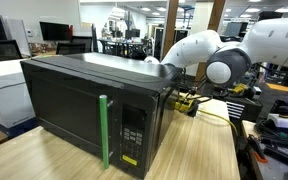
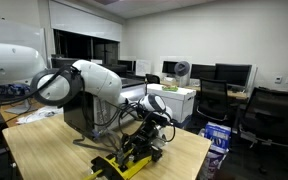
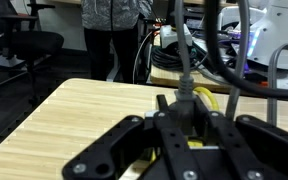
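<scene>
Microwave (image 1: pixel 79 105), door shut, takes up the desk (image 1: pixel 209 145) well to one side of your fingers (image 3: pixel 119 140), so they hang over the open stretch behind it. Just beneath them lies the yellow-and-black power outlet block, seemingly not yet touched. They're mostly closed, not fully.
</scene>
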{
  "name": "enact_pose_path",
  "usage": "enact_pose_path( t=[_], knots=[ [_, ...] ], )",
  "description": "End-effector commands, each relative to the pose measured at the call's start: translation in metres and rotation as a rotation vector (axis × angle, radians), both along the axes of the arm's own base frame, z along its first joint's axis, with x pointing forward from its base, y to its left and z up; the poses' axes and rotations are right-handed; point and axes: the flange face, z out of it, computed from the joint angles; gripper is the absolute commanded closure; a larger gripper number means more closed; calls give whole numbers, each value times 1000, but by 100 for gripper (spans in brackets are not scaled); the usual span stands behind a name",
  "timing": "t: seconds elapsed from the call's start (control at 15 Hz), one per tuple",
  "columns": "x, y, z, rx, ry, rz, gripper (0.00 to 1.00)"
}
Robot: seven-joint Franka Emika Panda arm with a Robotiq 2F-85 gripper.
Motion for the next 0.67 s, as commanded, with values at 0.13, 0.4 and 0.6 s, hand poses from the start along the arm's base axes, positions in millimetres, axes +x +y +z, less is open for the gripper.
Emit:
enact_pose_path(
  t=[0.13,0.4,0.6],
  knots=[
    [-3,-4,-8,-16,-16,-10,93],
    [2,-3,-10,24,-61,0,93],
    [5,-1,-8,30,-72,2,93]
  ],
)
